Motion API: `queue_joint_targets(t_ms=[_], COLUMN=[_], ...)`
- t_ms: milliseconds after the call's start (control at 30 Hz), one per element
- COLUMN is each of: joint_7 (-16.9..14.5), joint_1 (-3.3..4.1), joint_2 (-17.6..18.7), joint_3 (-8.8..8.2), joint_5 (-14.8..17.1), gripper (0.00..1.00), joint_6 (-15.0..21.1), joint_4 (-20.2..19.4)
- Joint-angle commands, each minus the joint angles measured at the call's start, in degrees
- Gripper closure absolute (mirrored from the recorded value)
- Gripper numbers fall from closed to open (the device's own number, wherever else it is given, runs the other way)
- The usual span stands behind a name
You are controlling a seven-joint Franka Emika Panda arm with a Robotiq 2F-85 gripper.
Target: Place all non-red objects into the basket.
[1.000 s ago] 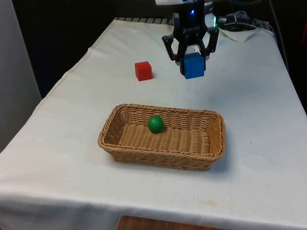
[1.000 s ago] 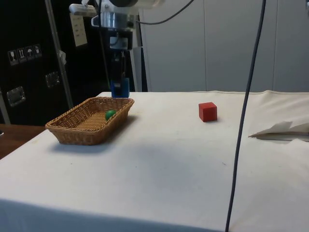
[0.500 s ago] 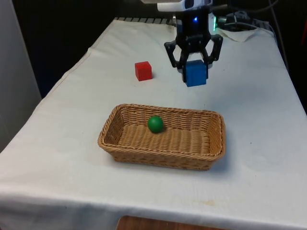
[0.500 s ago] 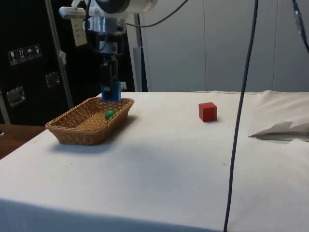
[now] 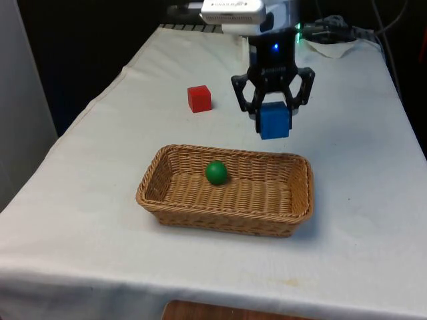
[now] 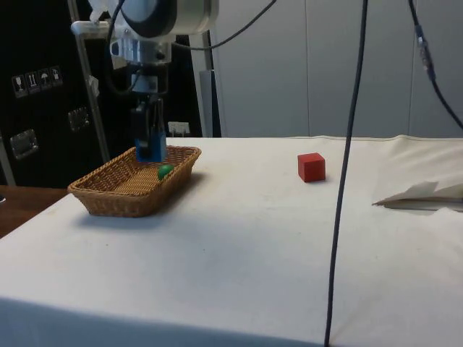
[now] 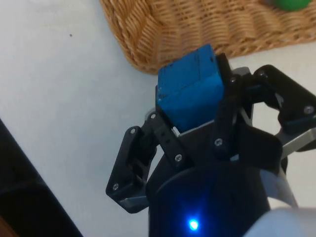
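I am looking at a table under a white cloth (image 5: 100,193), lightly creased and marked with a few faint stains near its close edge. In the side view, dark cabinets are standing behind the table with small white handling-symbol stickers (image 6: 35,81) on one door; I cannot read any words on them, and a pale label hanging on the stand there is too small for me to make out. The cloth is bunched up in a fold at its far end, well apart from everything else.

The gripper (image 5: 273,123) is clamping the blue cube (image 5: 274,121) between its two fingers, closed just to the cube's width, as I am seeing clearly in the wrist view (image 7: 190,94). It is holding the cube in the air, above the far rim of the wicker basket (image 5: 297,220), towards the front view's right. The green ball (image 5: 215,172) is sitting inside the basket near its far wall. The red cube (image 5: 199,99) is resting on the cloth beyond the basket, well apart from it, on the front view's left.

Compared with a second ago, the gripper is carrying the blue cube nearer to the basket and lower; in the side view it is now hanging over the basket's rim (image 6: 150,148) instead of behind it. The ball, red cube and basket are lying where they were.
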Motion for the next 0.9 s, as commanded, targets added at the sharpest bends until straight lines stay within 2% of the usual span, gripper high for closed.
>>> queue_joint_targets(t_ms=[0, 33, 67, 267, 300, 333, 600, 633, 667, 867], joint_7=[0.29, 0.23, 0.57, 1.20, 1.20, 1.32, 2.35, 2.29, 2.46, 2.69], joint_1=[-0.23, 0.00, -0.29, -0.46, -0.17, -0.52, -0.86, -0.52, -0.92, -1.66], joint_2=[0.97, 0.57, 2.12, 6.13, 5.84, 6.65, 11.17, 10.66, 11.57, 14.21], joint_3=[0.29, 0.00, 0.34, 0.29, 0.00, 0.29, -0.11, -0.29, -0.23, -0.63], joint_5=[0.63, 0.17, 1.09, 2.64, 2.29, 2.92, 4.35, 3.95, 4.47, 5.21], gripper=[0.98, 0.98, 0.98, 0.98, 0.98, 0.98, 0.98, 0.98, 0.98, 0.98], joint_6=[0.00, 0.00, 0.06, 0.23, 0.17, 0.23, 0.23, 0.23, 0.17, 0.00], joint_4=[0.92, 0.46, 1.89, 5.33, 5.10, 5.84, 9.85, 9.34, 10.31, 12.78])
